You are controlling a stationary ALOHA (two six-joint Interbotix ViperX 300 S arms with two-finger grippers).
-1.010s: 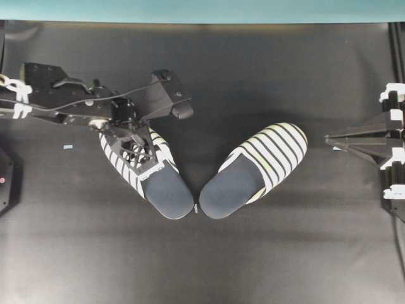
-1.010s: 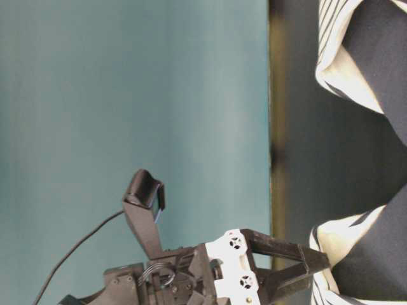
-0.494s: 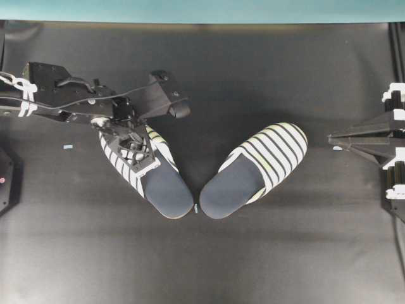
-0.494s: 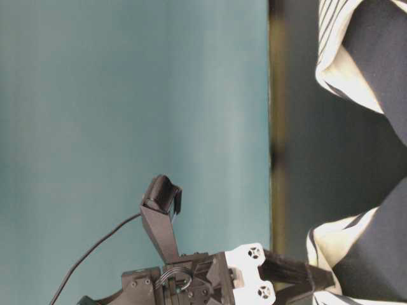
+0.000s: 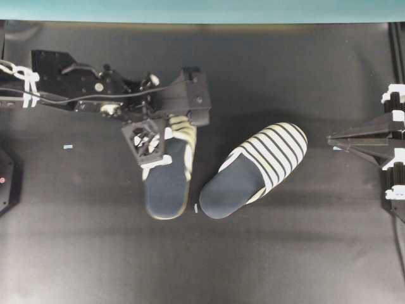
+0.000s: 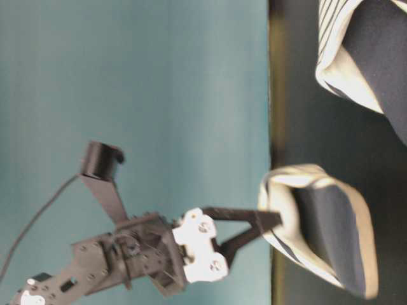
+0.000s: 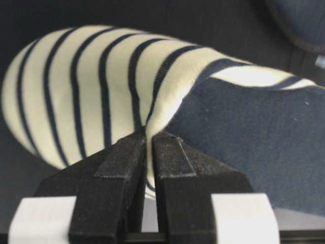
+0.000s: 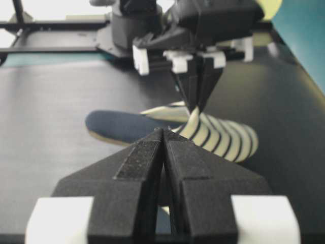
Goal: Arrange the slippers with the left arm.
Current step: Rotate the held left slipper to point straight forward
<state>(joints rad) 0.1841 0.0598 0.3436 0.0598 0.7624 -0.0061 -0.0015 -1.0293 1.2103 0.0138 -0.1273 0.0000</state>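
left gripper (image 7: 151,145) is pinched on the edge of the striped upper of the held slipper (image 5: 168,177), jaws closed with only the fabric lip between them; the table-level view shows that slipper tipped up, heel end raised off the black table (image 5: 285,253), toe end no higher; whether the toe touches the table, cannot tell

held slipper's long axis in the overhead view runs nearly straight up-down, heel toward the bottom edge; other slipper (image 5: 253,170) lies flat just beside it on the right, long axis diagonal, toe up-right, heel down-left; heels near each other but apart, toes splayed

key relation: the two axes are not parallel; judging from this, the pair is only half squared, and the flat one needs turning to match, or the held one needs setting down alongside it; left arm is the nearer one, directly over the pair

right gripper (image 8: 165,147) sits parked at the right edge, fingers together, nothing in them, well apart from both slippers
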